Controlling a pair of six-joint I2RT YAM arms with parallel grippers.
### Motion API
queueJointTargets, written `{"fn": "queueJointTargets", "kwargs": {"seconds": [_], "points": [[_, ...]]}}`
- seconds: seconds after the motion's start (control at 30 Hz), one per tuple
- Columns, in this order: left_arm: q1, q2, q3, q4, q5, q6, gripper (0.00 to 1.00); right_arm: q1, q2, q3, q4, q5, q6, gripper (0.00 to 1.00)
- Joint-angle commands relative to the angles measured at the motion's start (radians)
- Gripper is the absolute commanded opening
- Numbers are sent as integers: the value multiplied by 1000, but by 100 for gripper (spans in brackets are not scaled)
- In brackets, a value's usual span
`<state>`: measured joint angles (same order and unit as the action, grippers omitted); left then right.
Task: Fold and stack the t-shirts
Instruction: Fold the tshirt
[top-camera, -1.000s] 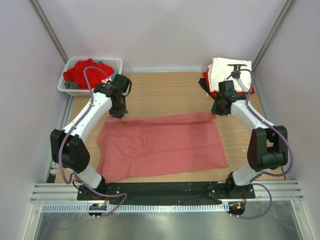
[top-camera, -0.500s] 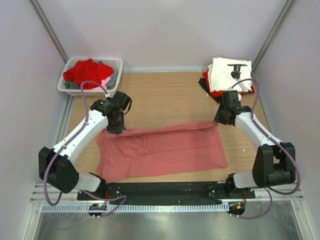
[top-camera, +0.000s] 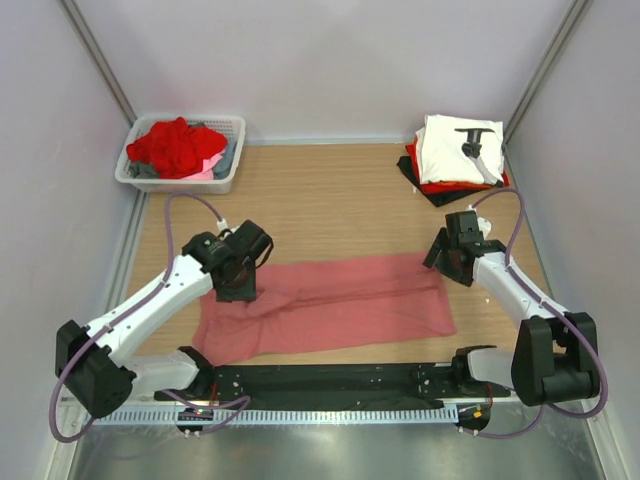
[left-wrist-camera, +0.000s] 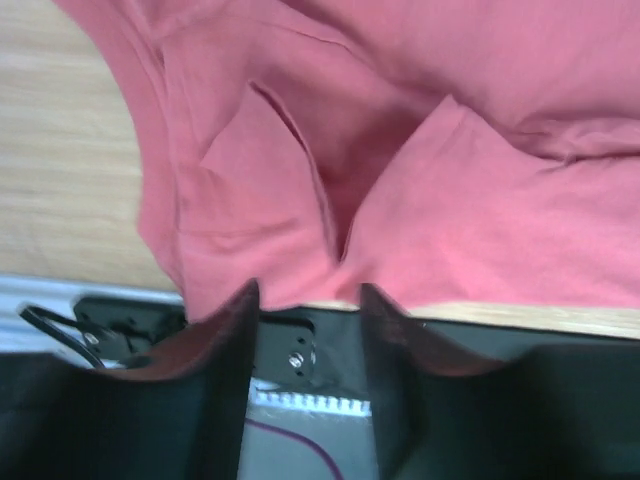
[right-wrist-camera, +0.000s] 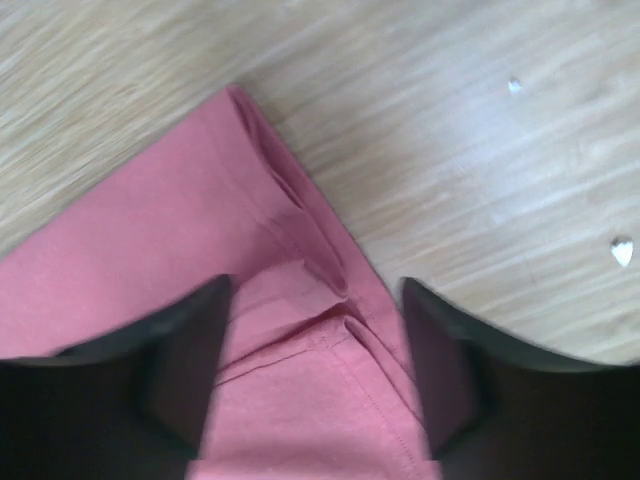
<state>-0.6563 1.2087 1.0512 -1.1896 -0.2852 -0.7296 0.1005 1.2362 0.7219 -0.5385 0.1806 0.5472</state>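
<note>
A large salmon-pink t-shirt (top-camera: 340, 305) lies folded lengthwise into a long band across the near part of the wooden table. My left gripper (top-camera: 236, 288) hovers over its left end, open, with nothing between the fingers. In the left wrist view the cloth (left-wrist-camera: 450, 200) is creased just beyond the open left gripper (left-wrist-camera: 305, 300). My right gripper (top-camera: 441, 263) is at the shirt's far right corner, open. In the right wrist view the folded hem (right-wrist-camera: 150, 250) sits under the spread right gripper (right-wrist-camera: 315, 295), loose.
A white plastic basket (top-camera: 236, 126) at the back left holds red and grey t-shirts (top-camera: 172, 145). At the back right is a stack (top-camera: 455, 150) with a white black-printed tee on top of red and black ones. The black base rail (top-camera: 330, 380) runs along the near edge.
Both grippers carried the shirt's far edge toward the near side, folding it over, then opened and let the cloth go.
</note>
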Motion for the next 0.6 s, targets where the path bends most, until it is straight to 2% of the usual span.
{"fn": "queueJointTargets", "kwargs": {"seconds": [0.0, 0.03, 0.1, 0.13, 0.3, 0.37, 0.57], "points": [[-42, -61, -29, -77, 24, -86, 50, -4, -23, -7, -11, 80, 37, 85], [-42, -72, -26, -87, 24, -90, 56, -4, -23, -1, -14, 89, 39, 96], [-43, -103, -4, -102, 8, -96, 67, -5, -33, 26, -24, 111, 45, 98], [-45, -109, 9, -103, -17, -97, 68, -4, -38, 39, -26, 111, 48, 98], [-45, -88, 26, -35, -91, -106, 65, 19, -55, 125, 17, 14, 31, 97], [-45, -75, -16, 57, -95, -111, 64, 63, -32, 140, 60, -59, 13, 95], [-42, 75, -108, 246, -88, -154, 58, 220, 150, 174, 136, -153, -35, 93]]}}
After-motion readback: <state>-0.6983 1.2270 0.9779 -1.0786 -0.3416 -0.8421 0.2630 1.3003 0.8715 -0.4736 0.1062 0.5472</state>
